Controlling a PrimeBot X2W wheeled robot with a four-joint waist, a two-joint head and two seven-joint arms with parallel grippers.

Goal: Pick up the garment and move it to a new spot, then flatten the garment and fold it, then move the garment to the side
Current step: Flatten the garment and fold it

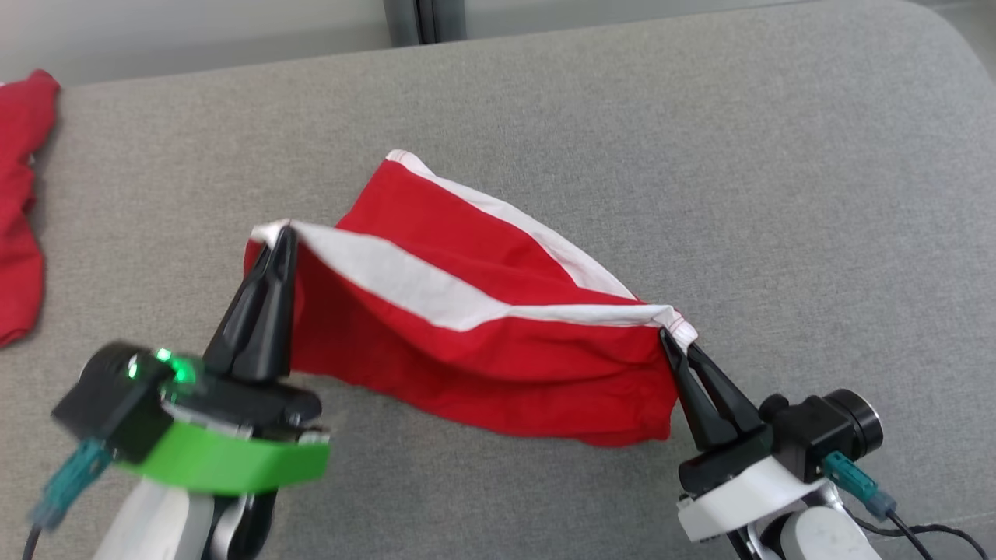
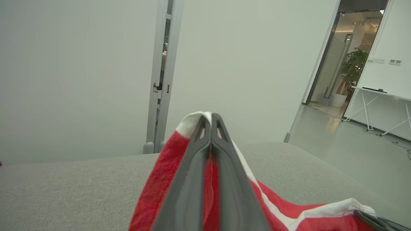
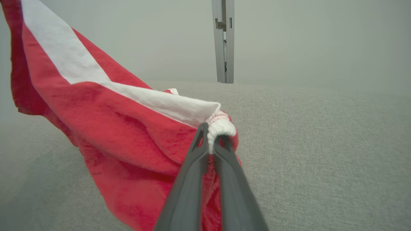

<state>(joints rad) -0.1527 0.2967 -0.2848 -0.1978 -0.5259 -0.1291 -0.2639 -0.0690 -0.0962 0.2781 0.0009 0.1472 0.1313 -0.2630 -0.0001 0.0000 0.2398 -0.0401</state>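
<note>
Work surface: flat grey woven-fabric surface [image 1: 739, 155], spanning most of the head view.
Task item: red fabric garment with white bands [image 1: 482, 350], at the centre of the head view, strung between the two grippers.
Garment shape: one white-edged corner points to the upper centre of the frame. The red bulk sags toward the lower centre. Contact with the grey surface cannot be determined.
Left gripper [image 1: 284, 233]: lower left of the head view, fingers pressed together on the white-banded left corner of the garment. In the left wrist view the white edge wraps over the fingertips, with red cloth on both sides.
Right gripper [image 1: 675, 340]: lower right of the head view, fingers pinched on the bunched white hem at the right end of the garment.
Relative position: the left-held corner sits higher in the frame than the right-held one.
Other item: crumpled red cloth [image 1: 19, 202], at the upper left edge, well apart from the garment.
Background: pale wall [image 2: 80, 64] beyond the surface.
</note>
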